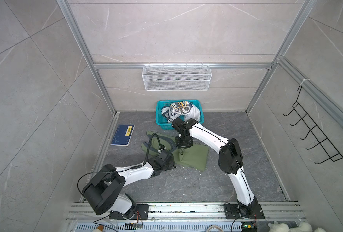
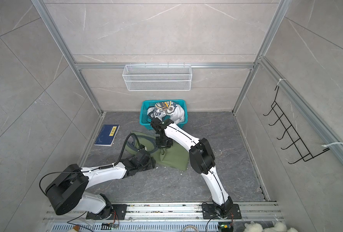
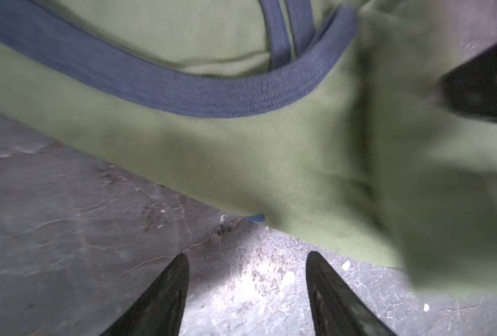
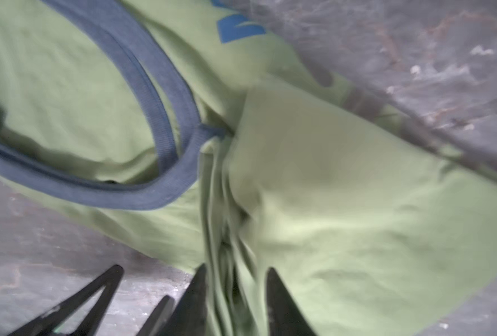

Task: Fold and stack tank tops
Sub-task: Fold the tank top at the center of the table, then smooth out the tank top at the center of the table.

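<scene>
An olive green tank top (image 1: 194, 158) (image 2: 174, 158) with dark trim lies crumpled on the dark floor in both top views. A white tank top (image 1: 188, 113) with a badge print sits bunched in the teal basket (image 1: 159, 118). My right gripper (image 4: 237, 267) points down onto the green top's middle. Its jaws stand apart, and a raised ridge of green cloth lies between the fingers. My left gripper (image 3: 247, 256) is open just off the green top's near-left edge (image 3: 241, 186), with only bare floor between its fingers.
A blue book (image 1: 122, 135) lies on the floor at the left. A white wire basket (image 1: 176, 77) hangs on the back wall. On the right wall hangs a black hook rack (image 1: 317, 136). Small white crumbs dot the floor around the cloth.
</scene>
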`<state>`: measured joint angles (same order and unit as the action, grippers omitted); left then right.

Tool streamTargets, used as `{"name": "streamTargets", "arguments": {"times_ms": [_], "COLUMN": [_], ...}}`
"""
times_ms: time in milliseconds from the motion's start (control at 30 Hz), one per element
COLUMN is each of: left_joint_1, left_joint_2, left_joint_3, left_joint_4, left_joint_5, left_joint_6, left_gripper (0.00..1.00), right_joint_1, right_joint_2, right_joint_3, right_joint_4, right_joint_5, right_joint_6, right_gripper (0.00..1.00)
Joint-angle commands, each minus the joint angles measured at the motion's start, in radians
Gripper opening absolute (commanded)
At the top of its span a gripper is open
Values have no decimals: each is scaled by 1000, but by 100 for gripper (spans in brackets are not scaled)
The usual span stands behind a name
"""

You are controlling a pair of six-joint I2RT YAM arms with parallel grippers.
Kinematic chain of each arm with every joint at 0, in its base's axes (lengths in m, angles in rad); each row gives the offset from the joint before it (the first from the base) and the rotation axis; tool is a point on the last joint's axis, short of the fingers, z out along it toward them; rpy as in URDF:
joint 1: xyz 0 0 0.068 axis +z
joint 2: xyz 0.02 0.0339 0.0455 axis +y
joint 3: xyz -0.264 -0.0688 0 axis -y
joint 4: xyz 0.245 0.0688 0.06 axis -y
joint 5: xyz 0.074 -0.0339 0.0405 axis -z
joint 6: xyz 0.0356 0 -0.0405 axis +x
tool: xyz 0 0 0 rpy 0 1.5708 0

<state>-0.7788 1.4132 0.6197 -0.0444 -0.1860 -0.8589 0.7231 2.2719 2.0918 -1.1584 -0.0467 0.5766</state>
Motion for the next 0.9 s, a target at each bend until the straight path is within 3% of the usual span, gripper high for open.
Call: {"name": "streamTargets", "arguments": {"times_ms": [0, 233, 333, 567, 867], "left_joint_1": [6, 4, -8, -2, 40], "left_joint_2": [-79, -82, 6, 244, 359], "left_joint_3": [-10, 79, 200, 417, 526], "left_joint_4": [-17, -103, -172, -371, -324], "left_joint_5": [-72, -39, 24, 6, 87], "left_joint_6": [-20, 49, 96, 90, 123], "left_gripper": [67, 66, 66, 66, 65], "right_joint_1": [9, -27, -70, -158, -197], "right_joint_2": [-31, -248, -325, -481, -714], "right_joint_3": [46, -151, -290, -579, -936], "right_joint_4": [-14, 78, 153, 285, 452], "right_joint_5": [-16, 82, 80, 38, 49], "right_joint_6": [-32, -53, -55, -52, -16], "right_gripper": [46, 53, 55, 55, 60]}}
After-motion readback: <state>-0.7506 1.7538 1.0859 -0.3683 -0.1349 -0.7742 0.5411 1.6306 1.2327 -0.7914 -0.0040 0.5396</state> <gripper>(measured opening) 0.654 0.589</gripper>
